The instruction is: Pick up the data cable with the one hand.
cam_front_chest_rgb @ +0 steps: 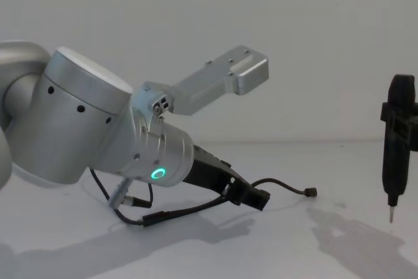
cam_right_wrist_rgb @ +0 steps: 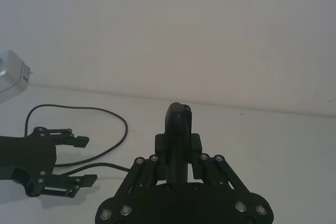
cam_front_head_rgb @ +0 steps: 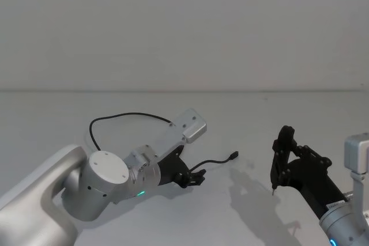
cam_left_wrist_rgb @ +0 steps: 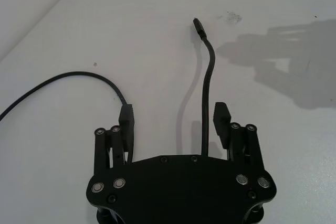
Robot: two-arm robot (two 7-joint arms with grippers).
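The data cable (cam_front_head_rgb: 131,114) is a thin black cord that loops across the white table behind my left arm. Its free plug (cam_front_head_rgb: 233,155) lies ahead of my left gripper (cam_front_head_rgb: 193,177). That gripper sits low over the table and is open. In the left wrist view the cable (cam_left_wrist_rgb: 207,82) runs out between the spread fingers (cam_left_wrist_rgb: 221,121), close to one of them, and another stretch curves off past the other finger. The chest view shows the cable (cam_front_chest_rgb: 282,182) drooping ahead of the left gripper (cam_front_chest_rgb: 251,195). My right gripper (cam_front_head_rgb: 291,156) is off to the right.
My right gripper (cam_right_wrist_rgb: 178,153) is shut on a slim black stick-like tool (cam_front_chest_rgb: 397,142) with a thin metal tip, held upright above the table. A silver camera bracket (cam_front_head_rgb: 190,126) stands over my left wrist. The white table (cam_front_head_rgb: 242,211) meets a plain wall behind.
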